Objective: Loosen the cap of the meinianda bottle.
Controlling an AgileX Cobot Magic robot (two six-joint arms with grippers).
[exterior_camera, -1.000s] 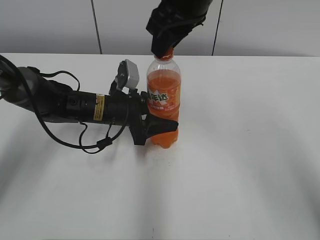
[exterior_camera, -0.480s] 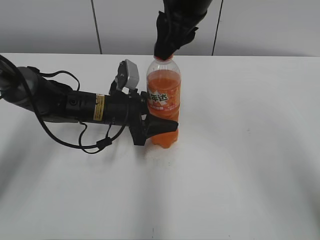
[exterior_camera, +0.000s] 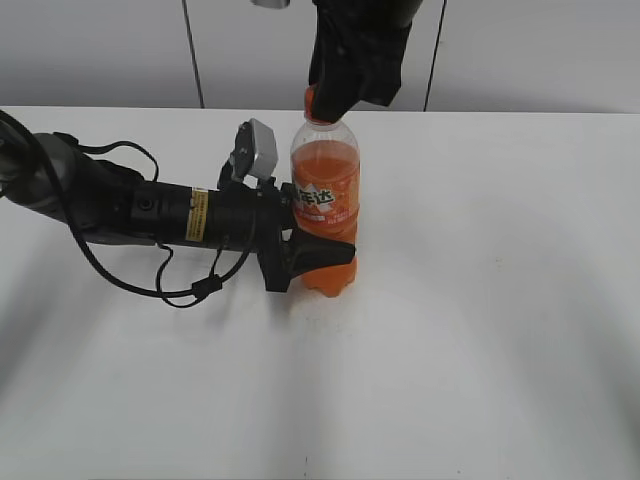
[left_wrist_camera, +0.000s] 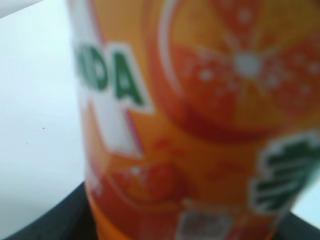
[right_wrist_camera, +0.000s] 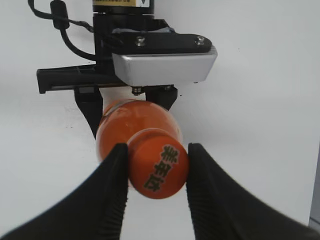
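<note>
At table centre: bottle (exterior_camera: 325,205), upright, lower body pinched by left gripper (exterior_camera: 305,258). Cap (right_wrist_camera: 157,164) pinched by right gripper (right_wrist_camera: 156,167). You should twist squarely, keeping the body clamped firm.

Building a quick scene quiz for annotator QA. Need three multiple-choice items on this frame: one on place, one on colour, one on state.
1. Where does the left gripper hold the meinianda bottle?
A. at the neck
B. at the lower body
C. nowhere

2. What colour is the cap?
A. orange
B. white
C. green

3. How does the right gripper stand?
A. open, far above the bottle
B. lying on the table
C. closed on the cap

Key:
1 B, the exterior view shows its black jaws around the bottle just under the label.
2 A, the right wrist view shows an orange top with dark lettering.
3 C, both fingers press the cap's sides.
</note>
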